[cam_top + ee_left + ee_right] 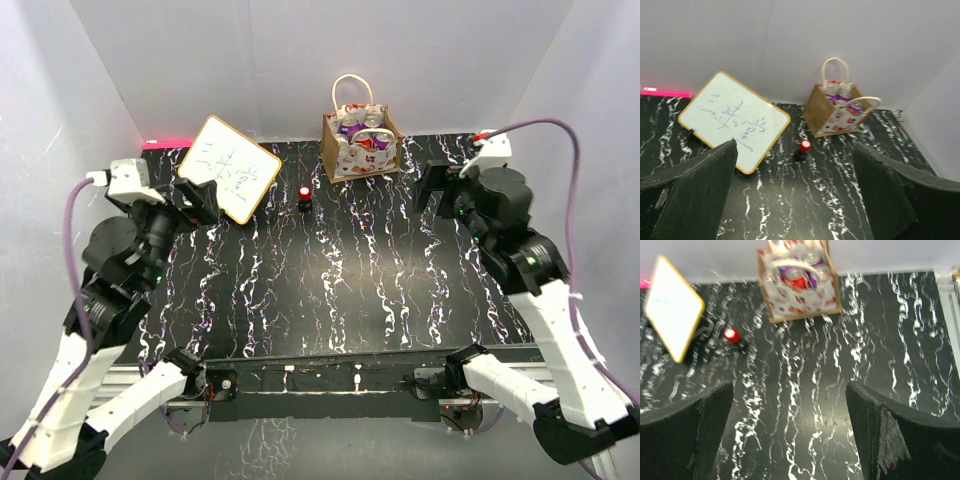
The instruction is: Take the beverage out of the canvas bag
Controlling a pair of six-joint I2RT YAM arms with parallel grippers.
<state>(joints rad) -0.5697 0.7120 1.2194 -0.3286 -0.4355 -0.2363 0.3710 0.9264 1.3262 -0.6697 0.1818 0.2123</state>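
Observation:
A small brown canvas bag (361,146) with cream handles and a patterned front stands upright at the back centre of the black marbled table; it also shows as the bag (836,108) and the bag (799,290). Purple and red beverage cans (362,124) fill its open top. My left gripper (196,203) hovers open at the left, far from the bag. My right gripper (436,190) hovers open to the right of the bag, a short way off. Nothing lies between either pair of fingers.
A yellow-framed whiteboard (229,168) with blue writing leans at the back left. A small black object with a red cap (305,198) stands between the whiteboard and the bag. White walls close the back and sides.

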